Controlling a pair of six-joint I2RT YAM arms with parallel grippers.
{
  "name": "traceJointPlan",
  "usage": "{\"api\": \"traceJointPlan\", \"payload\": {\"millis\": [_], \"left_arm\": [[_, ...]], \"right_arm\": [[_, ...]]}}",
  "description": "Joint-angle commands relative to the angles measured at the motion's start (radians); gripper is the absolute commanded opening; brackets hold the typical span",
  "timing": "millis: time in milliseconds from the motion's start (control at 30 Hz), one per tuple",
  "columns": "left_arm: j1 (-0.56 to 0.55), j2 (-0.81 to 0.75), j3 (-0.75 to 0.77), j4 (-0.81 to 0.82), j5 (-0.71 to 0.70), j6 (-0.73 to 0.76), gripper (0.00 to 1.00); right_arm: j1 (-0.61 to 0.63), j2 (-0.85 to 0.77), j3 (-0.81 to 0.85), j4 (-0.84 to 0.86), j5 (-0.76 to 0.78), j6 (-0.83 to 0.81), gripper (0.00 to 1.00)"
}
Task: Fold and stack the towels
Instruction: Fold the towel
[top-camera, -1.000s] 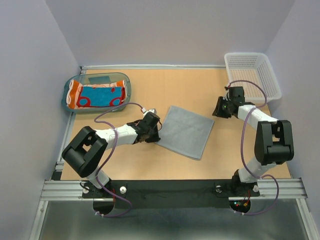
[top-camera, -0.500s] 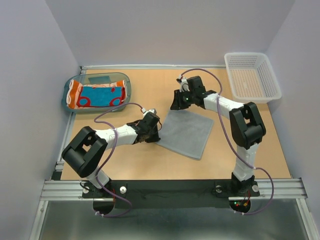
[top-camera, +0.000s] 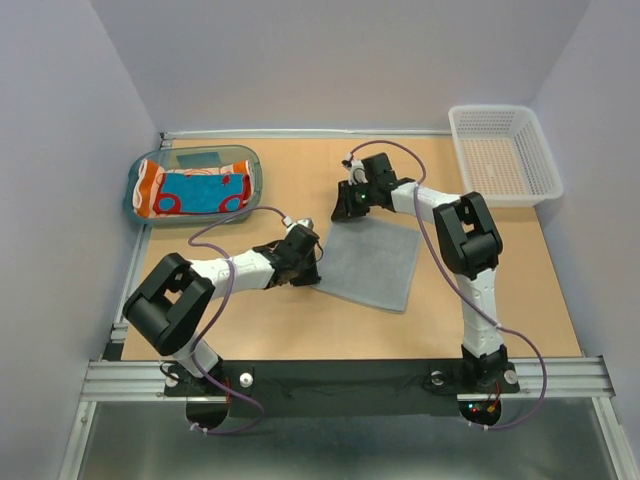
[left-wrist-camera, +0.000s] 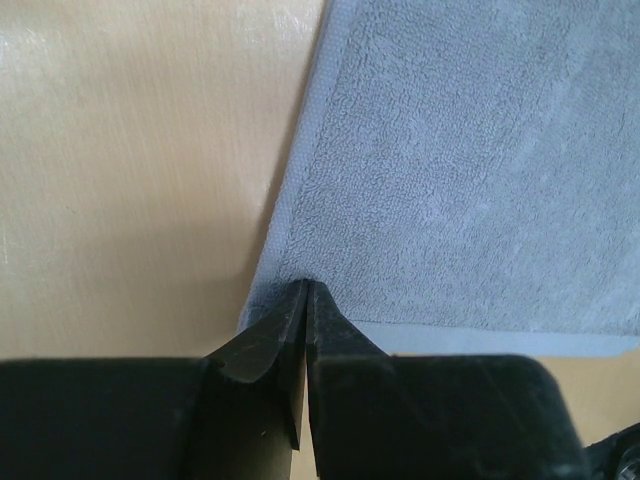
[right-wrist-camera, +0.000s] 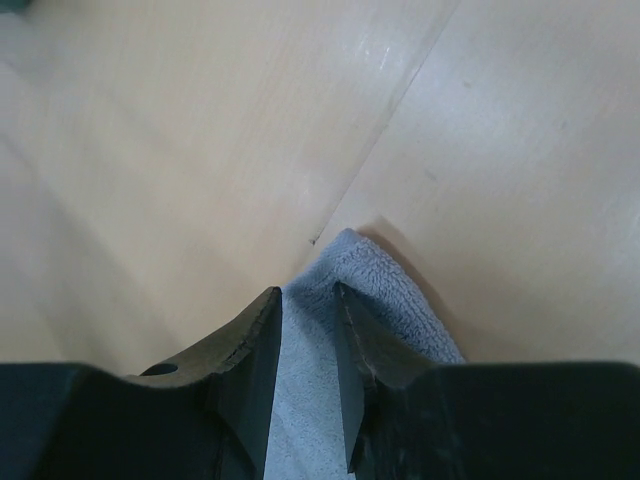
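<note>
A grey towel (top-camera: 375, 262) lies flat on the wooden table, turned like a diamond. My left gripper (top-camera: 313, 272) is shut on its left corner; in the left wrist view the black jaws (left-wrist-camera: 305, 290) meet on the hem of the towel (left-wrist-camera: 470, 170). My right gripper (top-camera: 345, 212) is at the far corner, open. Its fingers (right-wrist-camera: 306, 290) straddle the tip of the towel (right-wrist-camera: 385, 280), which is slightly raised and fills the space between them. More towels (top-camera: 195, 190), orange, teal-blue and red, lie in the teal tray (top-camera: 135, 195) at the back left.
A white mesh basket (top-camera: 505, 150) stands at the back right corner with nothing showing in it. Purple-grey walls close in the table on three sides. Both arms reach in over the middle of the table, with cables looping from them.
My right arm swung left from beside the basket to the grey towel's far corner and came down over it. The left arm and the towel have stayed almost still.
</note>
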Motion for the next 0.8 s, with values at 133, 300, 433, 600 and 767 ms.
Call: {"api": "traceJointPlan", "payload": {"millis": [133, 300, 433, 600, 767], "left_arm": [[-0.011, -0.009, -0.130, -0.204, 0.077, -0.039, 0.14], [-0.024, -0.118, -0.157, -0.213, 0.083, -0.086, 0.21], [-0.044, -0.223, -0.142, -0.248, 0.047, -0.112, 0.38], [-0.044, -0.332, -0.045, -0.307, -0.044, -0.050, 0.67], [0.018, -0.254, 0.090, -0.331, -0.085, 0.246, 0.74]], "right_arm": [[0.005, 0.051, 0.099, 0.022, 0.025, -0.012, 0.34], [0.038, -0.050, 0.050, 0.006, 0.014, -0.036, 0.38], [0.047, -0.202, -0.058, -0.012, 0.037, -0.065, 0.54], [0.007, -0.399, -0.218, -0.084, 0.172, -0.114, 0.66], [-0.160, -0.503, -0.278, -0.197, 0.186, -0.179, 0.65]]}}
